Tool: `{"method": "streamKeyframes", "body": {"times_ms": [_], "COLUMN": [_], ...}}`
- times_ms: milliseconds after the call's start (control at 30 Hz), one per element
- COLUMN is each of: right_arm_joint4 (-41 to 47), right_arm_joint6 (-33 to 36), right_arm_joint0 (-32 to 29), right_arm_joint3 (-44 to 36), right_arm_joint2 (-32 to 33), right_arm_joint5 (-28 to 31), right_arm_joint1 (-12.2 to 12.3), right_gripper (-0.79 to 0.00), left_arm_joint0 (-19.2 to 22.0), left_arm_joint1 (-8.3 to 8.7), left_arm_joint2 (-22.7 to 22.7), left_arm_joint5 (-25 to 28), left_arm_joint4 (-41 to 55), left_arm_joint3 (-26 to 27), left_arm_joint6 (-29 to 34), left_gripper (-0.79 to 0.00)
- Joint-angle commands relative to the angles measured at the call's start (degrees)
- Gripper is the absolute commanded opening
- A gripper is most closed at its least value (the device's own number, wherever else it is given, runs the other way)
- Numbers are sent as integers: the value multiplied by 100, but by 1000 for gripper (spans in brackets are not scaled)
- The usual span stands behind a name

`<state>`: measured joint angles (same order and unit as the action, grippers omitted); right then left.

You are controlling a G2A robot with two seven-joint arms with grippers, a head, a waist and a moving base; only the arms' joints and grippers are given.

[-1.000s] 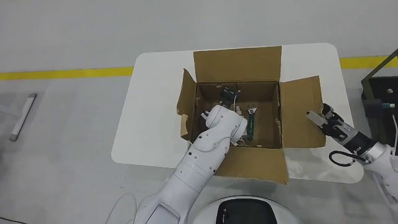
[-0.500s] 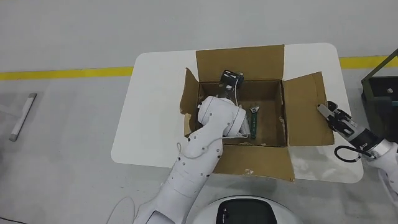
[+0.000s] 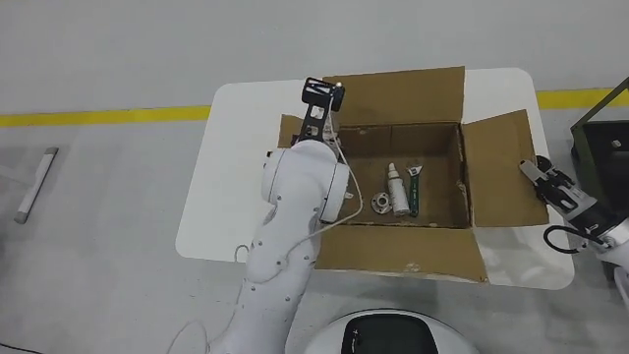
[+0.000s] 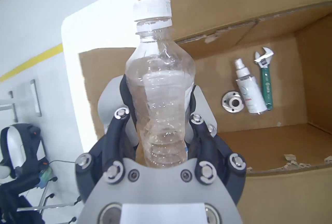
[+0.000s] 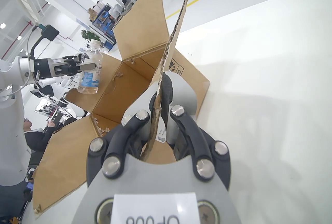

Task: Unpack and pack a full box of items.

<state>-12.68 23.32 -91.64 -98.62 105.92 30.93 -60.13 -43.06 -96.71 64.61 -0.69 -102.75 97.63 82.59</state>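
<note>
An open cardboard box (image 3: 403, 93) stands on the white table (image 3: 236, 177). My left gripper (image 3: 319, 118) is shut on a clear plastic bottle (image 3: 324, 90) with a white cap, held upright above the box's back left corner. From the wrist, the bottle (image 4: 155, 61) stands between the fingers (image 4: 124, 105). On the box floor lie a white spray bottle (image 4: 249, 90), a green-handled wrench (image 4: 265, 79) and a metal flange (image 4: 232, 104). My right gripper (image 3: 536, 169) is shut on the edge of the right flap (image 5: 176, 27).
A dark cart (image 3: 600, 157) stands just off the table's right edge, close to my right arm. A yellow line (image 3: 98, 116) crosses the floor on the left. A grey bar (image 3: 34, 185) lies on the floor far left. Bare tabletop lies left of the box.
My left arm has lifted the bottle out of the box and carried it to the back left. The box and my right gripper have shifted to the right.
</note>
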Motion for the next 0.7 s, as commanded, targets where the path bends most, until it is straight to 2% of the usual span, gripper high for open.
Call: {"method": "streamKeyframes", "body": {"times_ms": [0, 267, 400, 433, 500, 567, 600, 633, 667], "right_arm_joint4": [10, -21, -12, -10, -26, -28, -25, -15, -14], "right_arm_joint6": [-21, -74, -109, -114, -131, -156, -170, -202, -223], "right_arm_joint0": [-21, -85, -109, -119, -141, -160, -165, -166, -172], "right_arm_joint3": [21, 47, 23, -5, -46, -84, -103, -127, -138], "right_arm_joint2": [20, 15, 13, 17, 28, 21, 13, 6, 1], "right_arm_joint5": [6, 2, -24, -20, -30, -55, -68, -57, -58], "right_arm_joint1": [0, -4, -7, -7, -8, -12, -14, -17, -19], "right_gripper": [-785, -785, -785, -674, -619, -462, -413, -166, 0], "left_arm_joint0": [-24, -150, -75, -41, -20, -10, -20, -26, -15], "left_arm_joint1": [30, 38, 30, 35, 41, 49, 51, 55, 63], "left_arm_joint2": [111, 310, 552, 572, 634, 696, 743, 812, 891], "left_arm_joint5": [-6, -10, 69, 188, 316, 405, 441, 482, 511], "left_arm_joint4": [-434, -597, -280, -285, -244, -255, -187, -115, -110], "left_arm_joint3": [-110, -297, -175, -120, -2, 117, 175, 221, 286], "left_arm_joint6": [-67, -144, 108, 136, 201, 248, 285, 363, 401], "left_gripper": [-785, -785, -785, -785, -785, -785, -785, -785, -785]}}
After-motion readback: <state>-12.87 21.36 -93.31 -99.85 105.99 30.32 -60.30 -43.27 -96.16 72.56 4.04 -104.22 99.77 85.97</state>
